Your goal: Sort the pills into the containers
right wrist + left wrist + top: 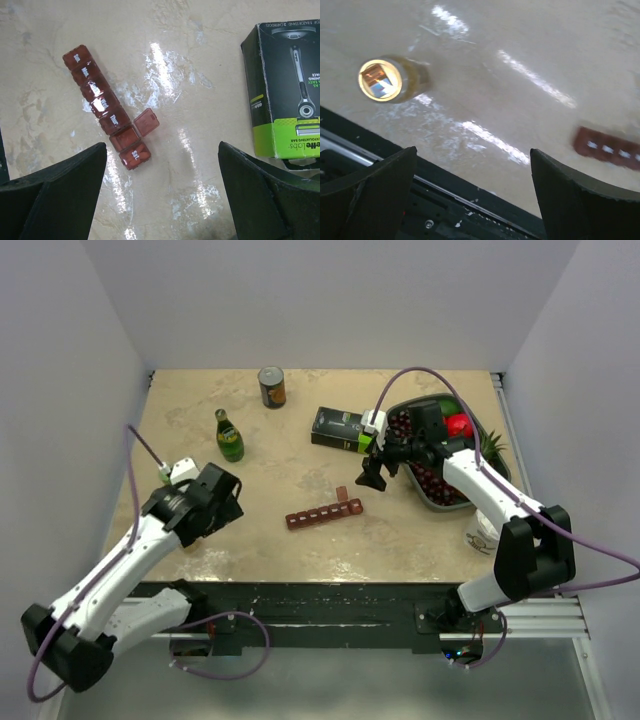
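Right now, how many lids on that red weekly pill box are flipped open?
1. On the pill organizer, the compartment next to the Sat end has its lid flipped out sideways; the other six look shut.

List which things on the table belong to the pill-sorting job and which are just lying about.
Part of the job:
red pill box, one lid open

Just lying about:
green bottle
can
razor box
grey fruit tray
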You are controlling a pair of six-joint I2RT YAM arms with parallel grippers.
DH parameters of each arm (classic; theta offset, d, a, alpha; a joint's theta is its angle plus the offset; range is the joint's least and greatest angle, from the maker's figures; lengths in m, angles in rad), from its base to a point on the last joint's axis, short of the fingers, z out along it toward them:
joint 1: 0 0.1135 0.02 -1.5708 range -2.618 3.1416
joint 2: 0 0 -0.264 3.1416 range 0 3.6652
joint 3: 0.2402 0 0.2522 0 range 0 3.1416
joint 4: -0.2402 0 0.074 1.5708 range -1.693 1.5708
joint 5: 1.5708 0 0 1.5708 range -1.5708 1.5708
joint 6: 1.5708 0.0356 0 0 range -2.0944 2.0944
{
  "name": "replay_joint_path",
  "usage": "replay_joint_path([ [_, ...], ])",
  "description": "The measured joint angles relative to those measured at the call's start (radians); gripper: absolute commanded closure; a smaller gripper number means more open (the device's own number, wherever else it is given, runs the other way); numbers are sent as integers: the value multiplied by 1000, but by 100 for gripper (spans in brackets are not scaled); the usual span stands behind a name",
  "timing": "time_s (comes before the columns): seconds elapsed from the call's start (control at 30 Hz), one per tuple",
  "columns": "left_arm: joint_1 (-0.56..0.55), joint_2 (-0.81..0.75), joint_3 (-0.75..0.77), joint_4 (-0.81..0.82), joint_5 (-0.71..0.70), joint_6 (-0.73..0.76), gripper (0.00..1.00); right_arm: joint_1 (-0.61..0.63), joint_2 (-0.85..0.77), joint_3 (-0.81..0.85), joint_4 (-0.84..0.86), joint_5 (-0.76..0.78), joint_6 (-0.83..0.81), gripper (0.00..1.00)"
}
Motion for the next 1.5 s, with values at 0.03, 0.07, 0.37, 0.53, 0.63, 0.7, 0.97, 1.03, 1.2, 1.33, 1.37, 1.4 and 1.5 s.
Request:
replay_joint_path([
  [0.03, 3, 39, -2, -41, -36, -53, 0, 0, 0, 0, 0, -1, 0, 4],
  [0.07, 8, 84, -7, -66, -67, -95, 0, 0, 0, 0, 0, -1, 0, 4],
  [0.37, 304, 134, -97, 36, -151, -93, 1, 0, 1, 0, 0, 0, -1, 3],
  [0.53, 436, 141, -144, 137, -126, -23, 14, 0, 2, 0, 0, 3, -4, 3],
  [0.63, 470, 147, -159, 183, -106, 7, 23, 0, 3, 0, -2, 6, -7, 3],
  [0.7, 480, 147, -162, 200, -97, 23, 28, 0, 3, 0, -3, 6, -10, 3],
  [0.97, 486, 124, -200, 252, -63, 68, 62, 0, 3, 0, -7, 6, -13, 2],
  [1.03, 487, 113, -206, 260, -54, 82, 74, 0, 3, 0, -7, 7, -14, 2],
  [1.2, 488, 91, -214, 310, 25, 162, 100, 0, 3, 0, -7, 6, -15, 2],
  [1.33, 489, 64, -227, 397, 175, 293, 100, 0, 3, 0, -7, 6, -16, 2],
  [1.37, 490, 63, -227, 431, 243, 351, 100, 0, 3, 0, -7, 6, -17, 2],
  [1.4, 491, 64, -227, 458, 291, 388, 100, 0, 3, 0, -7, 6, -18, 2],
  [1.5, 489, 79, -227, 551, 463, 505, 100, 0, 3, 0, -7, 6, -18, 2],
])
